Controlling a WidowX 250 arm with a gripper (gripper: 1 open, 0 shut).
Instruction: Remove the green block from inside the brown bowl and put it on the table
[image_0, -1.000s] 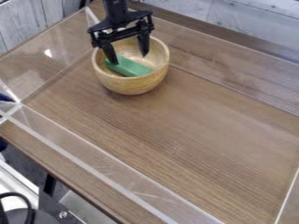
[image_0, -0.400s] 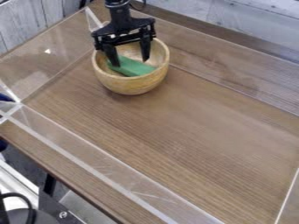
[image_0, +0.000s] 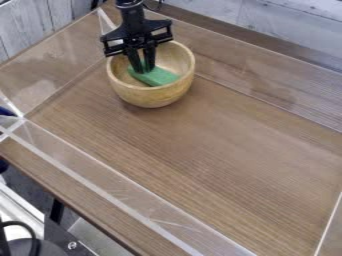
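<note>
The brown bowl (image_0: 150, 99) stands on the table (image_0: 201, 170) at the far left. Inside it the green block (image_0: 156, 76) lies tilted against the inner wall. My black gripper (image_0: 139, 65) points straight down into the bowl. Its two fingers are drawn close together on the left end of the green block, which they partly hide. The block still rests inside the bowl.
A low clear acrylic wall (image_0: 80, 186) borders the tabletop on all sides, and the bowl stands close to its far left corner. Grey plank boards (image_0: 287, 25) lie beyond the far wall. Dark cables (image_0: 16, 238) hang below the near left edge.
The fingers stood wide apart over the bowl before; now they have closed in on the green block's left end. The gripper has sunk slightly deeper into the bowl.
</note>
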